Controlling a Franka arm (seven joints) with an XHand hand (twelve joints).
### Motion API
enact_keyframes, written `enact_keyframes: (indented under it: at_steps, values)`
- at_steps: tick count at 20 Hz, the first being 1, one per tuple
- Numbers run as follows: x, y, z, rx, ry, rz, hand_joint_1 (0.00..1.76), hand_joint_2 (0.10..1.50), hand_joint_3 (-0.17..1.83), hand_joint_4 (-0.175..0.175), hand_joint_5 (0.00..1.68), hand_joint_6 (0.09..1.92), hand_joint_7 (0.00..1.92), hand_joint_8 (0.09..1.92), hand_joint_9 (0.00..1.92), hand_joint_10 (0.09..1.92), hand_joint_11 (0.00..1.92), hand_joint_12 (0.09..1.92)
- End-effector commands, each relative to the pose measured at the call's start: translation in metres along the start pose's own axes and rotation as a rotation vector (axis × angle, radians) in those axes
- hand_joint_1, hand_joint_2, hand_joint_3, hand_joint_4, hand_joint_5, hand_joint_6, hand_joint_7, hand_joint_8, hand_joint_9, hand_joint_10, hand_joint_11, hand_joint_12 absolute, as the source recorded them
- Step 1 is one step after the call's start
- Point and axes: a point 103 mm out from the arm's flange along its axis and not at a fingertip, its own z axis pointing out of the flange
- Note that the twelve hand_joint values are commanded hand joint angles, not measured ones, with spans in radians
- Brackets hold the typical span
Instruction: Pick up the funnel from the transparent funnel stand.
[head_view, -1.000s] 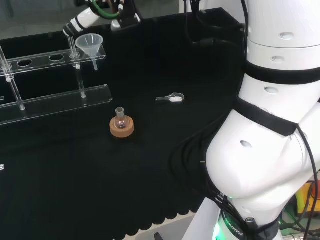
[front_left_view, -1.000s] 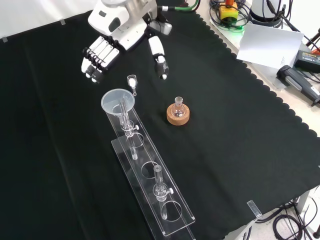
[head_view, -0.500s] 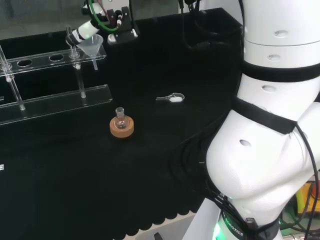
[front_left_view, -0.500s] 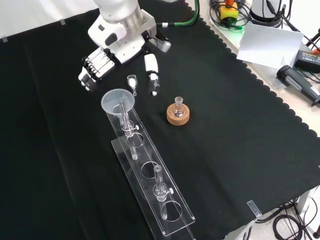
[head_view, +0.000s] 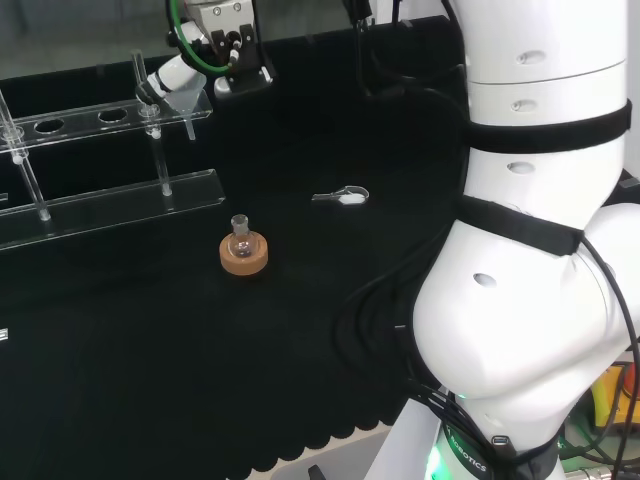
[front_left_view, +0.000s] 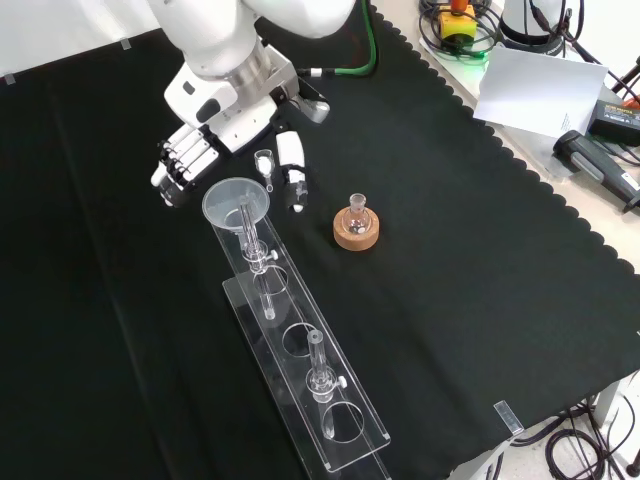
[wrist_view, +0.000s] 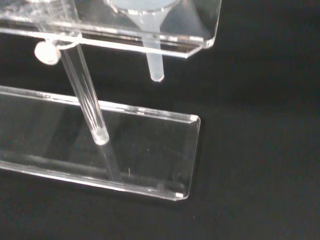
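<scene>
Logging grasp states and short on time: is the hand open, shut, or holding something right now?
Hand: open, holding nothing. Its fingers and thumb sit on either side of the funnel, which rests in the funnel stand.

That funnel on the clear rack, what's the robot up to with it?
The arm's hand is open, with its fingers on one side of the funnel and its thumb on the other. It has not closed on it. The funnel sits in the end hole of the stand, its stem hanging through the top plate. A small flask on a cork ring and a little spoon lie on the cloth nearby, untouched.
</scene>
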Motion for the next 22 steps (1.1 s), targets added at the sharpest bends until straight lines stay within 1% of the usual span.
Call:
enact_keyframes:
  at_steps: [1,5,8,9,11,13,15,17,22]
  values:
    - [-0.0012,0.0008,0.0097,0.021,-0.009,0.001,0.3,0.6,0.01,-0.125,0.0,0.09,0.0,0.37,0.0,0.23,0.0,0.73]
    - [-0.0004,-0.0004,0.0118,0.003,0.009,-0.002,0.35,0.64,0.02,-0.128,0.0,0.09,0.01,0.47,0.0,0.39,0.0,0.81]
    - [0.0006,-0.0018,0.0105,-0.038,0.015,0.004,0.41,0.68,0.03,-0.133,0.0,0.09,0.02,0.56,0.0,0.51,0.0,0.88]
    - [0.0011,-0.0019,0.01,-0.052,0.016,0.007,0.43,0.69,0.04,-0.133,0.0,0.09,0.04,0.58,0.0,0.57,0.0,0.93]
    - [0.0027,-0.0008,0.01,-0.058,0.016,0.01,0.45,0.7,0.04,-0.134,0.03,0.09,0.13,0.63,0.0,0.74,0.0,1.07]
    - [0.0043,0.0006,0.01,-0.066,0.007,0.016,0.46,0.7,0.05,-0.127,0.06,0.09,0.19,0.65,0.02,0.86,0.0,1.18]
    - [0.0055,0.0016,0.0092,-0.078,-0.001,0.023,0.46,0.69,0.05,-0.112,0.11,0.09,0.23,0.66,0.06,0.9,0.0,1.24]
    - [0.006,0.0031,0.0089,-0.081,-0.006,0.029,0.47,0.7,0.06,-0.094,0.18,0.09,0.3,0.66,0.11,0.91,0.0,1.28]
    - [0.006,0.006,0.0094,-0.07,-0.022,0.034,0.48,0.7,0.08,-0.073,0.3,0.09,0.4,0.62,0.17,0.89,0.0,1.33]
